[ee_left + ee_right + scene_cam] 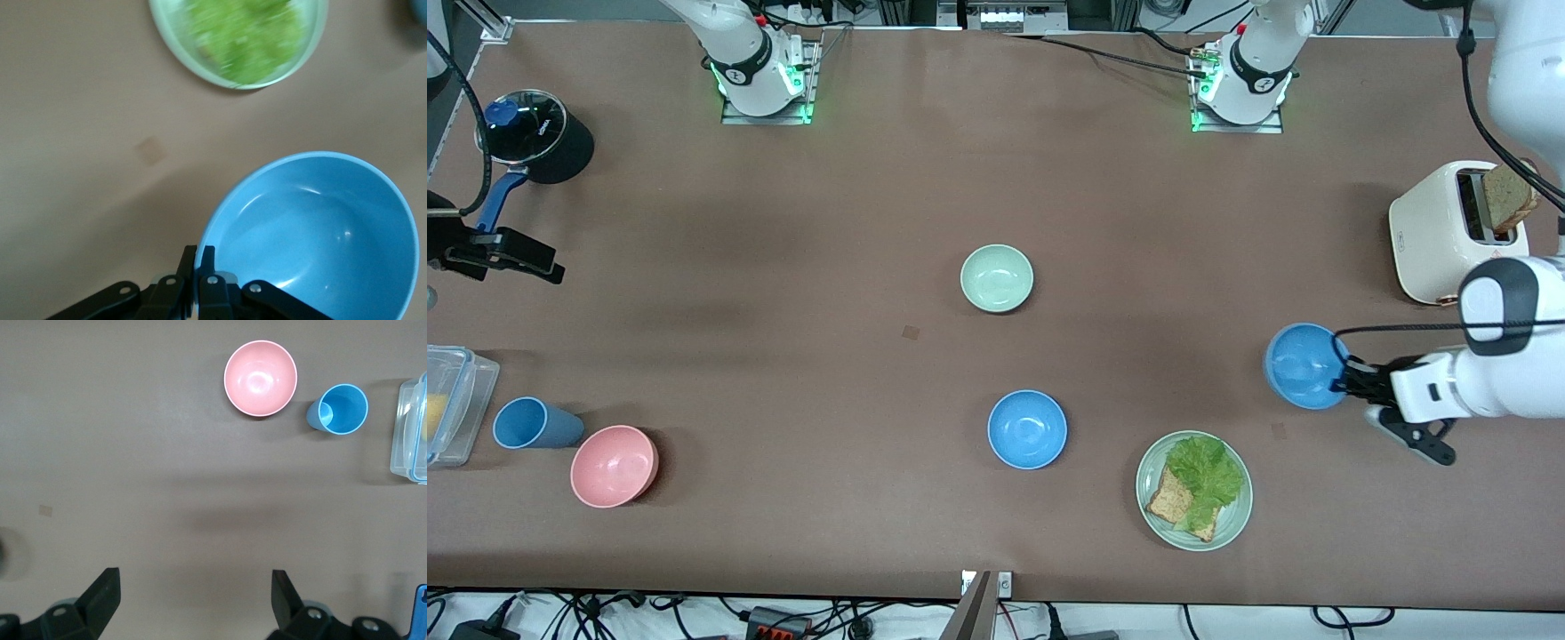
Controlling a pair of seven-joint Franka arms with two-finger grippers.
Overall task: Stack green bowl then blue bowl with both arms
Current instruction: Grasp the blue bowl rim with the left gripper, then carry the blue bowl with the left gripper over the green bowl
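The green bowl (997,278) sits upright and empty at mid-table. One blue bowl (1027,428) sits nearer the front camera than it. My left gripper (1343,373) is shut on the rim of the second blue bowl (1303,366) and holds it over the table between the toaster and the plate. In the left wrist view the fingers (198,257) pinch that bowl's (313,233) rim. My right gripper (516,256) waits open and empty at the right arm's end of the table; its jaws stand wide apart in the right wrist view (193,587).
A green plate (1232,524) with lettuce and bread lies near the front edge. A white toaster (1432,236) with bread stands at the left arm's end. A black pot (538,133), pink bowl (614,465), blue cup (529,423) and clear container (454,400) are at the right arm's end.
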